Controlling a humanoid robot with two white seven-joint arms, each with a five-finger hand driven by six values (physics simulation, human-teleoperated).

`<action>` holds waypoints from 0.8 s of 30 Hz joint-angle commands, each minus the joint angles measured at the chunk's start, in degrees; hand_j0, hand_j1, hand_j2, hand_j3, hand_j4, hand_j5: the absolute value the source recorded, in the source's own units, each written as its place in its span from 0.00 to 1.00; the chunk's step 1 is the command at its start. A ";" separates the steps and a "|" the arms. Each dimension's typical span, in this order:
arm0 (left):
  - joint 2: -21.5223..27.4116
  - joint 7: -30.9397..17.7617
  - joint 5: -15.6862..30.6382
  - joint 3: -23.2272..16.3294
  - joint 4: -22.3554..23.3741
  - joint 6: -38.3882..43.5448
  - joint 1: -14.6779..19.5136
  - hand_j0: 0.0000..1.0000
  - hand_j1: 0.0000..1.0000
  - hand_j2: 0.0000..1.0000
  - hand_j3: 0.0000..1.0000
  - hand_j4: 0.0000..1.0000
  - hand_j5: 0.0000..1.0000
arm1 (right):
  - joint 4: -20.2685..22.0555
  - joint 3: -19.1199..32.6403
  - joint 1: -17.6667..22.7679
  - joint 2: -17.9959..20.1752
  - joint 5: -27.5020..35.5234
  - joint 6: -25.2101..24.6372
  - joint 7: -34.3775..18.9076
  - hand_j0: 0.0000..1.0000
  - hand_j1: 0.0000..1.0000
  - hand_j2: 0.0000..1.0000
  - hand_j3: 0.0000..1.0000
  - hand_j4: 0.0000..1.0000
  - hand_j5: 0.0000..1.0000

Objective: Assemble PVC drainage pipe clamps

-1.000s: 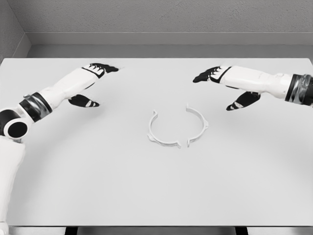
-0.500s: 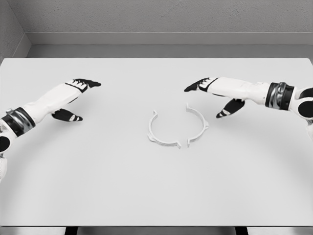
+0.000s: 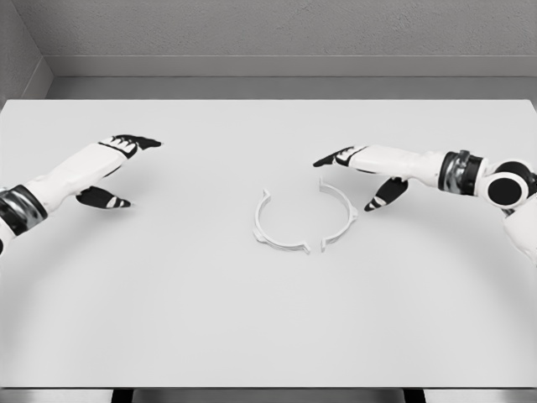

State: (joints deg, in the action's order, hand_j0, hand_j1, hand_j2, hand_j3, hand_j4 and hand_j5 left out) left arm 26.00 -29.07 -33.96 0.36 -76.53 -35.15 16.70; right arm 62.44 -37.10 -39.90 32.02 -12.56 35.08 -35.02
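Two white half-ring clamp pieces lie near the table's middle. The left clamp half curves from upper left round to the bottom. The right clamp half curves down the right side, with small gaps between the two at top and bottom. My right hand hovers just above and right of the right half, fingers spread, holding nothing. My left hand is far to the left of the clamp pieces, open and empty.
The white table fills the view, with a grey wall behind its far edge and the front edge along the bottom of the picture.
My left hand has drawn back to the left and lower. My right hand has moved left and down toward the right clamp half. The clamp pieces have not moved.
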 commanded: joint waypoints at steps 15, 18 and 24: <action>1.34 -0.03 1.17 2.72 0.24 0.15 -0.53 1.00 1.00 1.00 1.00 1.00 1.00 | -1.53 0.01 -0.62 -1.34 -0.10 -0.08 0.02 1.00 1.00 1.00 1.00 1.00 1.00; 1.34 -0.03 1.09 2.72 0.24 0.15 -0.53 1.00 1.00 1.00 1.00 1.00 1.00 | -1.45 -0.34 -0.62 -1.34 -0.27 -0.08 0.02 1.00 1.00 1.00 1.00 1.00 1.00; 1.34 -0.03 1.00 2.63 0.51 0.15 -0.62 1.00 1.00 1.00 1.00 1.00 1.00 | -1.18 -0.43 -0.53 -1.52 -0.36 -0.08 0.02 1.00 1.00 1.00 1.00 1.00 1.00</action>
State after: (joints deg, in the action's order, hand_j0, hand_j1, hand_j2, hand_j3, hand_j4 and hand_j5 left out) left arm 27.30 -29.12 -33.36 3.01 -76.10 -35.14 16.08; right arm 61.14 -37.52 -40.43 30.50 -13.27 35.15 -35.02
